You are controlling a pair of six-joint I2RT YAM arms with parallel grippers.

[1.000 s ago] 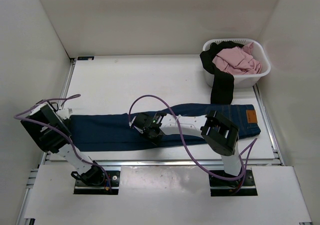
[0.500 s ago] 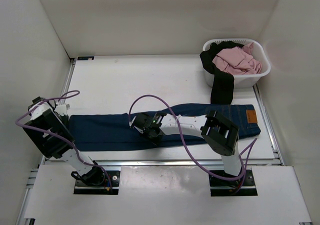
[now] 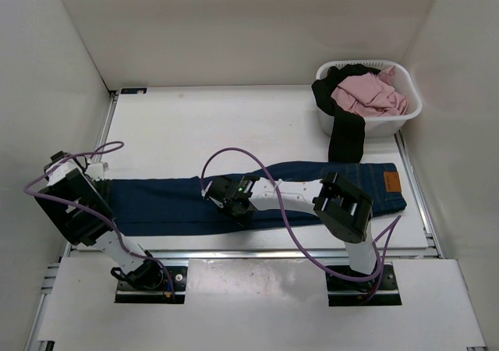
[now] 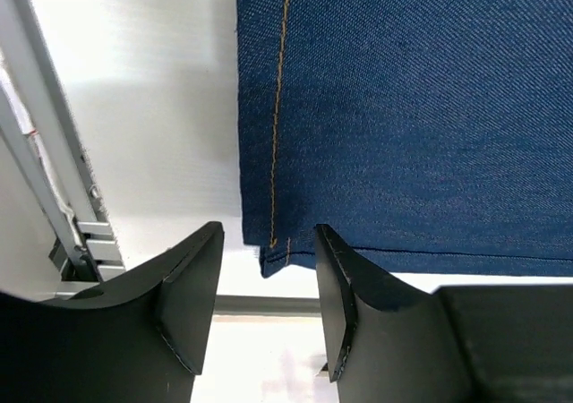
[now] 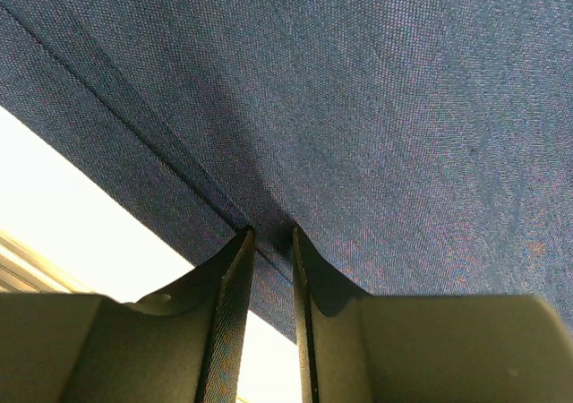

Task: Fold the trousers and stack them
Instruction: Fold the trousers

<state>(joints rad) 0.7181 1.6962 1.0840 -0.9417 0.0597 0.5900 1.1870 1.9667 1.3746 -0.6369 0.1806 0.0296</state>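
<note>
- We see the top view bright and even, with only soft shadows on the surface (image 3: 195,125).
- In the left wrist view it is bright, the denim clear.
- The right wrist view is dimmer, grain speckling the trousers (image 5: 403,107), the right tool (image 5: 271,237) shadowed.

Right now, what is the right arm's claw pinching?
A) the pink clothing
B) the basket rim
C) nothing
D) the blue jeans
C: the right gripper is still part open at a fold of the blue jeans, as its wrist view shows.
</note>
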